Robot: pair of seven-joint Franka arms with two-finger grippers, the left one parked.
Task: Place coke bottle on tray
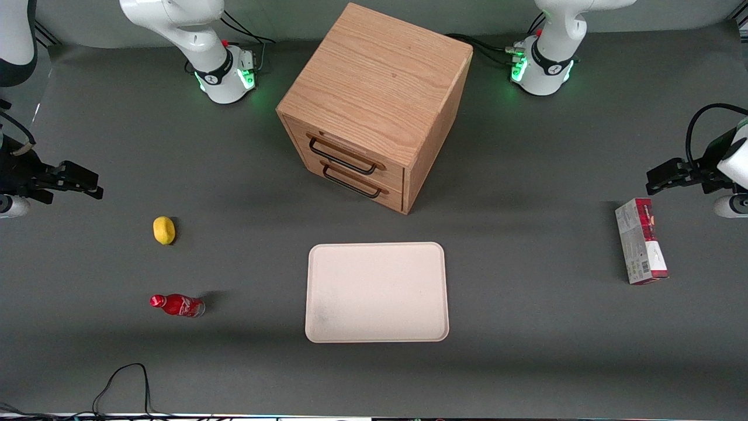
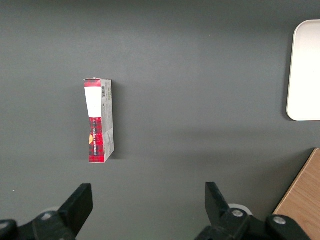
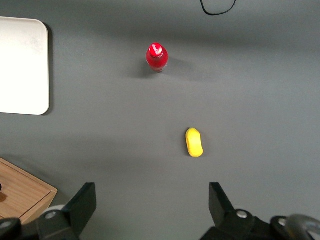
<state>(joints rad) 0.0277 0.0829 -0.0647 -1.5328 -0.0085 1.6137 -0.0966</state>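
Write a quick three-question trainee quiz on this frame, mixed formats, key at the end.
1. True or false: the coke bottle already sits on the tray.
2. Multiple choice: which thing lies farther from the front camera than the bottle, beside it on the table? A) lemon B) carton C) wooden drawer cabinet
3. Fill in: the gripper hangs above the table with its fingers ____ and nothing between them.

Key
1. False: the bottle stands upright on the table toward the working arm's end, apart from the tray.
2. A. The carton lies toward the parked arm's end.
3. open
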